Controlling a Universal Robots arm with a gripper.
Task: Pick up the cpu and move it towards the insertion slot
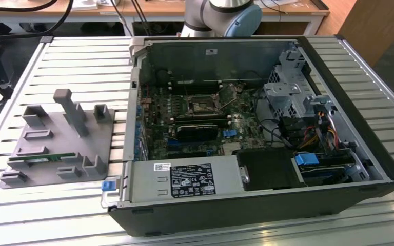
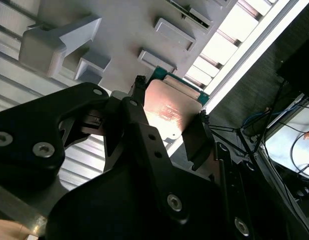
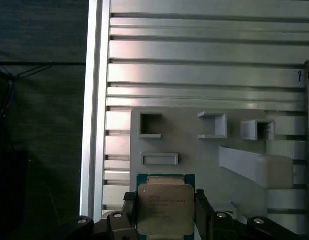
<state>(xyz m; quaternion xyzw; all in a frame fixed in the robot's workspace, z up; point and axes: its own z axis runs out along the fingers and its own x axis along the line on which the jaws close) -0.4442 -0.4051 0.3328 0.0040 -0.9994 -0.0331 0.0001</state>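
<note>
I count one open computer case [image 1: 252, 205] on one slatted metal table [image 1: 80, 51]. Inside the case is one square insertion slot [image 1: 202, 106]. There is one grey holder plate [image 1: 53, 148], and one green memory stick [image 1: 38, 159] lies on it. I see one robot arm [image 1: 224, 13], one gripper [image 3: 165, 214] with two black fingers [image 3: 201, 212], and one cpu [image 3: 165, 202] between them.

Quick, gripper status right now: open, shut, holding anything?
Gripper: shut on the cpu, one finger against each of two opposite edges, over the grey fixture plate.
</note>
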